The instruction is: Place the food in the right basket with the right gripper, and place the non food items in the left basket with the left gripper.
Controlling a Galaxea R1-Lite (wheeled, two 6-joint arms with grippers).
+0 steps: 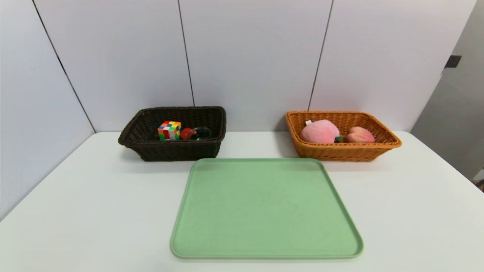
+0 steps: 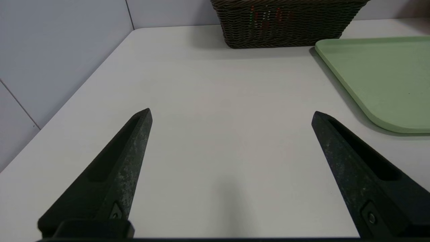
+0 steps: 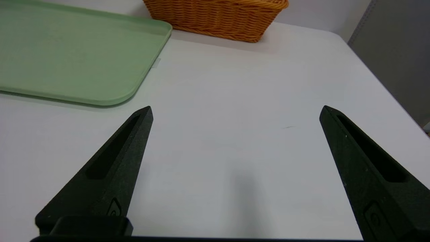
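Sorting looks done — best now to keep both arms back, clear of basket rims. Left gripper [image 2: 231, 117] spread wide, nothing in grip, over left side of table [image 1: 94, 211]; right gripper [image 3: 238, 113] likewise wide and empty, over right side. In far-left dark basket [image 1: 179, 151]: puzzle cube [image 1: 169, 131], red item [image 1: 186, 133]. In far-right orange basket [image 1: 344, 154]: pink plush [image 1: 320, 131], peach [image 1: 360, 135] — no need to re-grip.
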